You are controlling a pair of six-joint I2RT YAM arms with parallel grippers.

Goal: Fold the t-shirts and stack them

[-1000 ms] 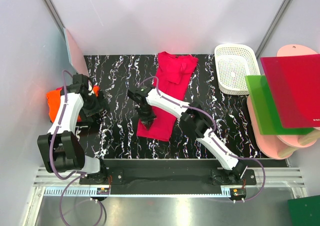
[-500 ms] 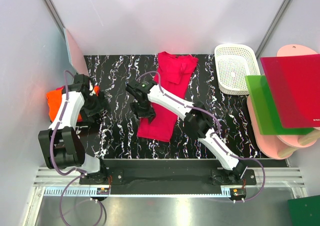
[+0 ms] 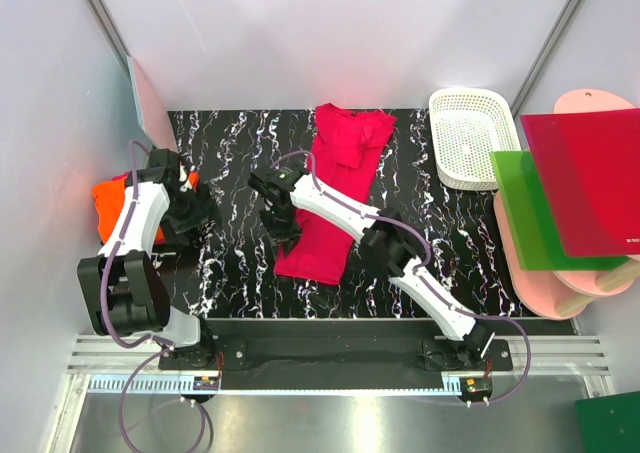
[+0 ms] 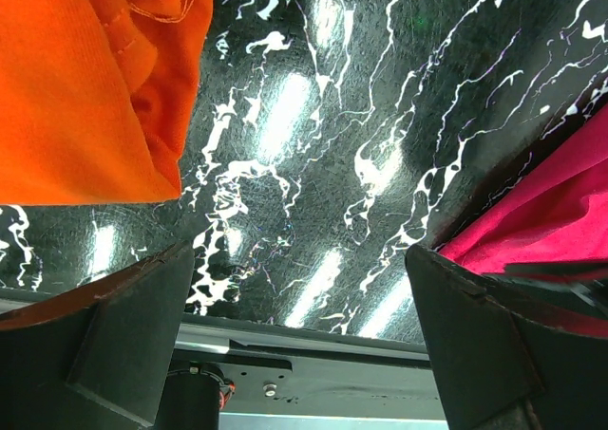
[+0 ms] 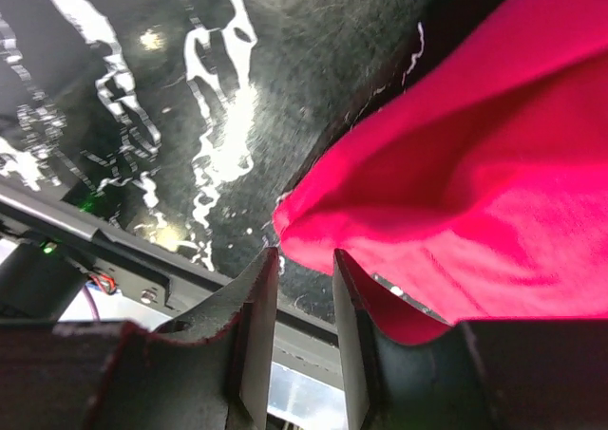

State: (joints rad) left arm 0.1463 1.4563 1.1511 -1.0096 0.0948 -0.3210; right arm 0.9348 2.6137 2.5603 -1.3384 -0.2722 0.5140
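Desk (image 3: 230, 263): black with white marbling, both arms reaching out over it.

Red t-shirt (image 3: 345, 163): we see it laid long from the far edge down toward the near middle of the desk. It's narrowed, with a sleeve folded in over the chest at the far end. The right arm crosses its middle.

Red board (image 3: 590, 183) and green board (image 3: 535, 213): off the desk to the right, overlapping, on top of a pink board (image 3: 585, 278). White basket (image 3: 470, 138): at the far right corner of the desk, just left of the boards.

Orange t-shirt (image 3: 108, 208): bunched at the desk's left edge, well apart from the red one and partly behind the left arm.

Right gripper (image 3: 283, 235): sits at the left edge of the red shirt, low down. In the wrist view its fingers (image 5: 256, 307) are down to a narrow gap, with a folded bit of red hem (image 5: 475, 193) right at the tips. We can't tell whether the cloth is actually pinched.

Left gripper (image 3: 190, 213): fingers (image 4: 133, 335) spread wide, nothing between them. It hangs over bare desk, with orange cloth (image 4: 76, 88) on one side and red cloth (image 4: 560, 212) on the other.
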